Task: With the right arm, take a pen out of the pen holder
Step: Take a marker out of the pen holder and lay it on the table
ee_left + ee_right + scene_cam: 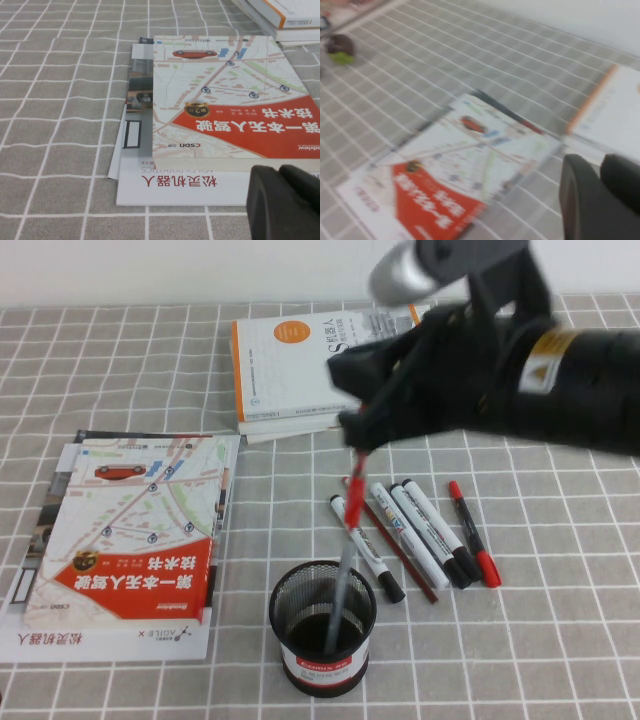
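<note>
- The black mesh pen holder (pixel 322 670) stands low in the centre of the high view, with a red-and-white label on its front wall
- One pen (pixel 347 555) has its lower end down inside the holder; it leans up and slightly right, grey along the lower part and red toward the top; I can make out nothing else inside
- Just right of the holder lie loose pens in a slanted row: a white marker with a black cap (pixel 366 551), a thin dark-red stick (pixel 398 545), two more white markers with black caps (pixel 432 536) and a red pen (pixel 473 533)
- The table is covered by a grey cloth with a white grid (pixel 560 640); a pale wall (pixel 150 270) runs along the top of the frame
- At mid-left sits a red-and-white map-cover book (pixel 140 540) on a pile of thinner booklets; a white book with an orange spine (pixel 285 375) lies at upper centre
- The right gripper (pixel 362 440) reaches in from the upper right, above the row of pens, tilted down toward the holder; its jaws are pinched narrow on the red upper part of the pen
- The left gripper (pixel 281 172) shows only in its own wrist view, low over the cloth at the near edge of the booklet pile; its two dark fingers (pixel 265 200) sit pressed together and hold nothing
</note>
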`<state>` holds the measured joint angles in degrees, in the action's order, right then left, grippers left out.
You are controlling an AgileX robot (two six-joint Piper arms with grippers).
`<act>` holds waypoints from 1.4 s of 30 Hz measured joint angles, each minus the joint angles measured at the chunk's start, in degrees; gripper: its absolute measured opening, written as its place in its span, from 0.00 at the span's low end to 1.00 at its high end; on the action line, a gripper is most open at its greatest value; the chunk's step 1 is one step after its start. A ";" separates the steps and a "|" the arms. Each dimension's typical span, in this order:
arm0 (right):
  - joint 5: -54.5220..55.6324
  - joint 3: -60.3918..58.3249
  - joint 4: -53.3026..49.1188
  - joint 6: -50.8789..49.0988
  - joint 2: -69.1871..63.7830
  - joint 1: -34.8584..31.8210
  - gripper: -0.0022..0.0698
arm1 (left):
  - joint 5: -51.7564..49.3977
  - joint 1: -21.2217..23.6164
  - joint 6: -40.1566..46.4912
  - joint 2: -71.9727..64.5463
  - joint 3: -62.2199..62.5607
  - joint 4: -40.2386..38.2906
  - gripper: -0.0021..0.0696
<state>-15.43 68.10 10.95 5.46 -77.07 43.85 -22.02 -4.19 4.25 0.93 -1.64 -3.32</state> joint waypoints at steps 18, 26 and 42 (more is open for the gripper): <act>-37.47 18.59 -2.19 0.21 -15.70 -18.47 0.06 | 0.00 0.00 0.00 0.00 0.00 0.00 0.02; -39.99 23.92 2.13 1.89 -27.14 -20.09 0.06 | 0.00 0.00 0.00 0.00 0.00 0.00 0.02; -49.72 43.78 -2.87 3.15 -45.92 -23.97 0.06 | 0.00 0.00 0.00 0.00 0.00 0.00 0.02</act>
<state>-65.15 111.88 8.08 8.61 -122.99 19.88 -22.02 -4.19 4.25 0.93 -1.64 -3.32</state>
